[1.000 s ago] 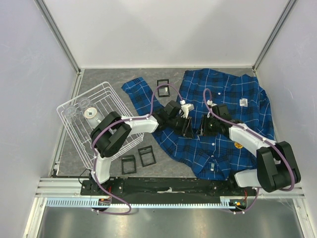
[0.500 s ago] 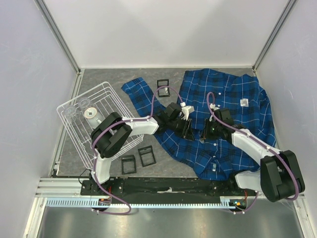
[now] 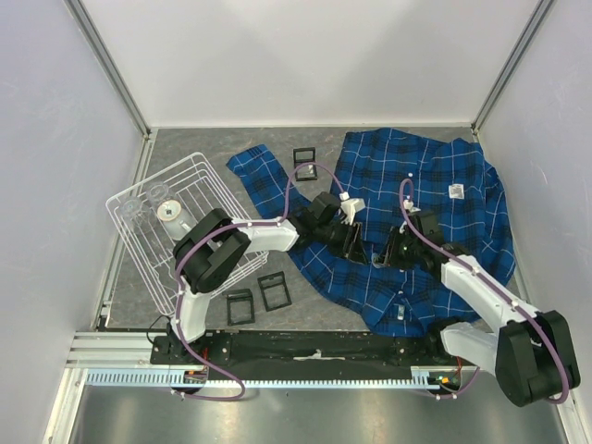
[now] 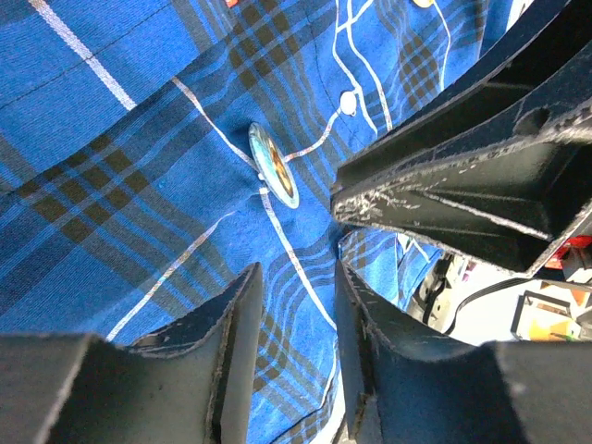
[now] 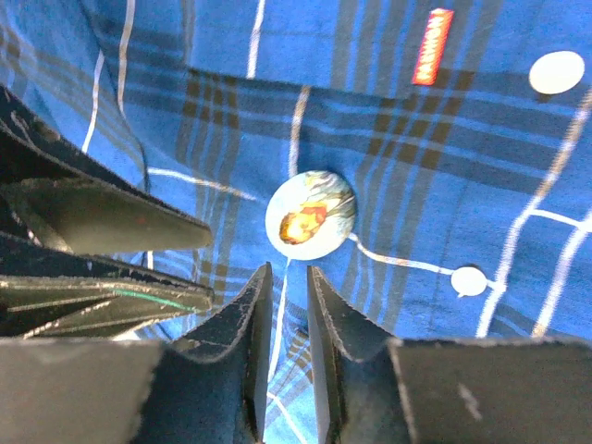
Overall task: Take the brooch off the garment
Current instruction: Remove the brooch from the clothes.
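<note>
The garment (image 3: 435, 199), a bright blue plaid shirt, lies spread on the right half of the mat. The brooch (image 5: 311, 208) is a round badge with an orange picture, pinned to the shirt near white buttons. It shows edge-on in the left wrist view (image 4: 273, 166). My left gripper (image 3: 354, 245) (image 4: 296, 342) sits low on the shirt just short of the brooch, its jaws apart and empty. My right gripper (image 3: 384, 252) (image 5: 289, 342) faces it. Its jaws stand a narrow gap apart just below the brooch, not touching it.
A white wire basket (image 3: 139, 254) holding clear cups stands at the left. Small black square frames lie at the back (image 3: 304, 156) and near the front (image 3: 274, 290) (image 3: 240, 306). A shirt sleeve (image 3: 259, 171) stretches toward the basket. Walls enclose the table.
My right arm has swung its elbow out to the right and its gripper has slid slightly toward me. My left gripper has stayed on the shirt. The brooch remains pinned.
</note>
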Robot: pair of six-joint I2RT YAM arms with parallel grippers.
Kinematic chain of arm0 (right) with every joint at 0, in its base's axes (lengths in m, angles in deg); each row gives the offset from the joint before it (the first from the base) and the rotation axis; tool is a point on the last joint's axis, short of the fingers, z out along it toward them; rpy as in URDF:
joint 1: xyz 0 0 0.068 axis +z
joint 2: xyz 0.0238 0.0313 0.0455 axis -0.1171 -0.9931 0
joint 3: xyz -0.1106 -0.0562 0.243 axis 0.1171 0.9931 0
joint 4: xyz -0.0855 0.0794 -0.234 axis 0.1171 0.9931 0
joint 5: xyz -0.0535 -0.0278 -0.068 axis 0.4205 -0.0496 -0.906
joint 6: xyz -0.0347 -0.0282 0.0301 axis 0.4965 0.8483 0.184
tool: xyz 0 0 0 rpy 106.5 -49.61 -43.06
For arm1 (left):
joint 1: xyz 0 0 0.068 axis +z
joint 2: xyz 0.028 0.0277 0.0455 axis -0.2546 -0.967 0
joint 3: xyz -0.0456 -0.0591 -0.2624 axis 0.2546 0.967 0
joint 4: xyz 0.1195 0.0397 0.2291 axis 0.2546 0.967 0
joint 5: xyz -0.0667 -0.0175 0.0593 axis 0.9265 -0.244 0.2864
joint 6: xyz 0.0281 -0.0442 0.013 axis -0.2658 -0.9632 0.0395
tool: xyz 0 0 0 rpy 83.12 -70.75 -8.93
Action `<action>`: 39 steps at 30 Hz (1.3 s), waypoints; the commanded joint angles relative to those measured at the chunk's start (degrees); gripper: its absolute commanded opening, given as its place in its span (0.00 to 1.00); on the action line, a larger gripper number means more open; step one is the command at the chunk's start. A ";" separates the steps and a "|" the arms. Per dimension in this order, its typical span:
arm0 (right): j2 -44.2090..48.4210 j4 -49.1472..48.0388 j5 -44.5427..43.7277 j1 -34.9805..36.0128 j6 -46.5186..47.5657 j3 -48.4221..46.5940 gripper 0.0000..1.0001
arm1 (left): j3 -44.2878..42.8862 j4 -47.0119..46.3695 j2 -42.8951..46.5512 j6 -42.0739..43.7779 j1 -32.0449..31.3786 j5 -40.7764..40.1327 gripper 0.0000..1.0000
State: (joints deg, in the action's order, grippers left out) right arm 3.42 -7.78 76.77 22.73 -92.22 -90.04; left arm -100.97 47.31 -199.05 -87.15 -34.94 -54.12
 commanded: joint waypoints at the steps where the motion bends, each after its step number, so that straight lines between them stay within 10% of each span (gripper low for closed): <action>1: 3.34 3.04 -8.91 -0.10 -2.84 -2.17 0.32 | -4.30 1.91 -0.03 2.42 -1.63 -1.16 0.45; 9: 4.22 7.62 -22.03 -3.78 -6.81 -4.02 0.38 | -9.14 7.46 0.68 16.91 -10.25 -25.95 0.33; 20: 8.88 7.88 -19.48 -5.29 -5.84 -2.35 0.38 | -19.51 16.68 -8.02 19.74 -10.60 -33.33 0.32; 39: 7.04 5.69 -16.40 -5.37 -3.91 -1.83 0.38 | -19.95 19.68 -6.62 22.55 -12.27 -31.67 0.57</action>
State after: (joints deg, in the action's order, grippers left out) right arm 10.74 -0.08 59.44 17.69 -96.70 -91.90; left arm -119.97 66.59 -207.57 -67.77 -46.15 -85.60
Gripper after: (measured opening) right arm 0.382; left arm 0.561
